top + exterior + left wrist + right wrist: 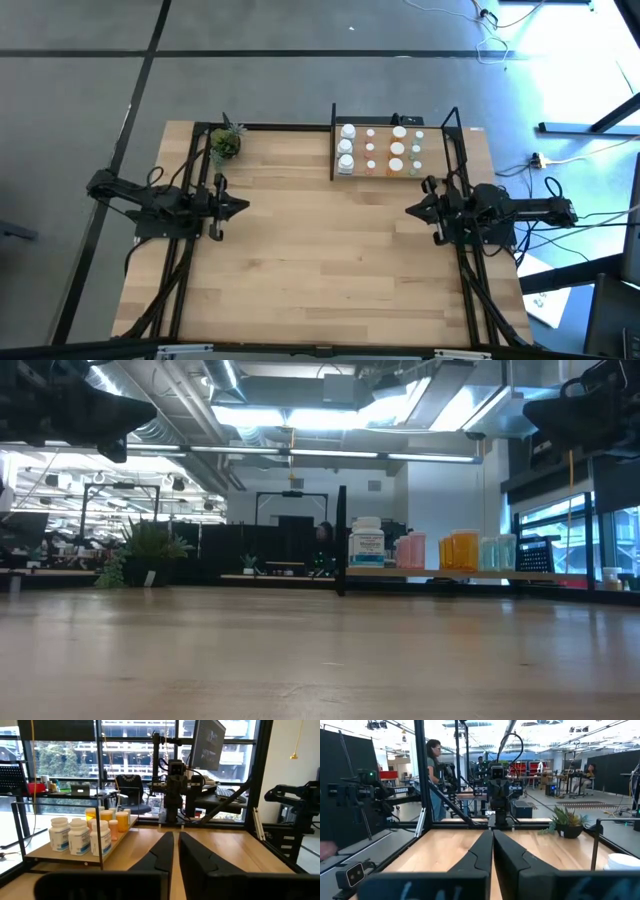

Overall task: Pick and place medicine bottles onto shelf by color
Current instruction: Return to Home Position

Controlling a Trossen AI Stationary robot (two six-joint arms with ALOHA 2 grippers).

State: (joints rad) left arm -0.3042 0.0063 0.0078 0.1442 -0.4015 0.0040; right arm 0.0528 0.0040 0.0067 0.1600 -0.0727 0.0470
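The shelf (383, 172), a light wooden board between thin black posts, stands at the table's far edge, right of the middle. Several medicine bottles stand upright on their bases on it, in rows: white ones (346, 148) at its left end, then pinkish (410, 550), orange (460, 550) and pale green (497, 552). My left gripper (245, 207) is shut at the table's left side and points level toward the middle, with nothing in it. At the table's right side my right gripper (410, 210), also shut and bare, faces it. In the left wrist view the white bottles (80, 836) stand nearest.
A small green potted plant (225, 143) stands at the far edge, left of the shelf. Black frame rails (190, 250) run along the table's left and right sides under the arms. Bare wooden tabletop (320, 260) lies between the grippers. A person (434, 765) stands beyond the table.
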